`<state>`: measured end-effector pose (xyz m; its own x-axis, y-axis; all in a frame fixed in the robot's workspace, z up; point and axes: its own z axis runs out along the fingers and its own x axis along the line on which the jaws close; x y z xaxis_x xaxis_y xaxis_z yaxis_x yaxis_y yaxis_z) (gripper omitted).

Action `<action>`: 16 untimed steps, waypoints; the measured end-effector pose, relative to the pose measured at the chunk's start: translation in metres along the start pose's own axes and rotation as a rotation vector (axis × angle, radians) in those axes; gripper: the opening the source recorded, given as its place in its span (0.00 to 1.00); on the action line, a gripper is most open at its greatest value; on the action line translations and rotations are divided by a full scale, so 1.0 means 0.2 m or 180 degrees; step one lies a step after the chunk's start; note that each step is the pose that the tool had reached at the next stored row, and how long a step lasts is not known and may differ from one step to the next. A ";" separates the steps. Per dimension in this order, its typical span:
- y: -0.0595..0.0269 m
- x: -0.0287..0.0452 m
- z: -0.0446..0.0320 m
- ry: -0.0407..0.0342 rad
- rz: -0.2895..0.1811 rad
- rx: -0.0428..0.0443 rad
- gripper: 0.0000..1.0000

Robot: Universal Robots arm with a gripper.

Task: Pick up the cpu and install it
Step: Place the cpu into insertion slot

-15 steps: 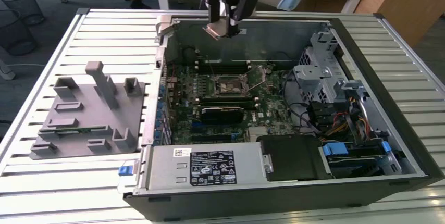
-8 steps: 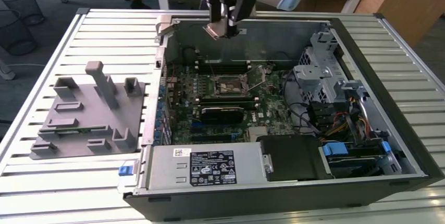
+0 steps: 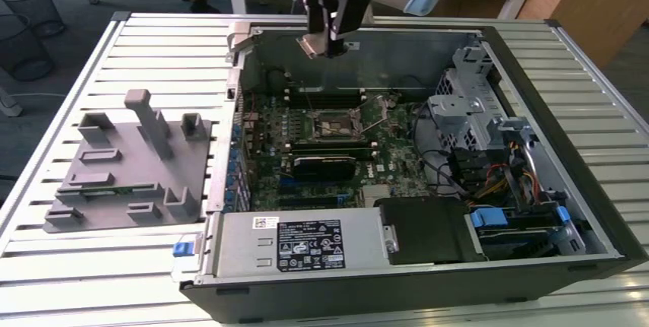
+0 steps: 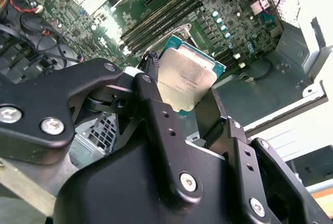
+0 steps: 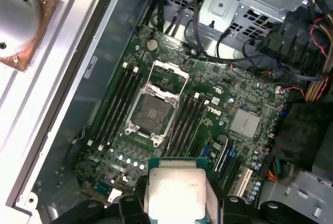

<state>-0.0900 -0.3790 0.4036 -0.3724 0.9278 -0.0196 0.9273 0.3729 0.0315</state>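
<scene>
Nearest the wrist, the gripper had its jaws clamped on opposite edges of the single cpu. It carried the chip flat, metal plate towards the cameras, probably so the underside could meet the socket squarely. Well below the cpu, in the first wrist view, one socket lay bare on the motherboard with its frame swung back, apparently ready for the chip. Farther out, the open case lay on the slatted table beside one grey fixture plate.
</scene>
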 end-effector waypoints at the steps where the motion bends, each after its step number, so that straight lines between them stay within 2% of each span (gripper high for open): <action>1: 0.000 0.000 0.002 -0.0001 0.0045 0.0001 0.53; 11: 0.002 0.004 0.022 -0.0014 0.0446 0.0009 0.53; 16: 0.017 0.021 0.058 -0.0015 0.0493 0.0010 0.53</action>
<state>-0.0880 -0.3740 0.3920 -0.2246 0.9743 -0.0195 0.9738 0.2252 0.0313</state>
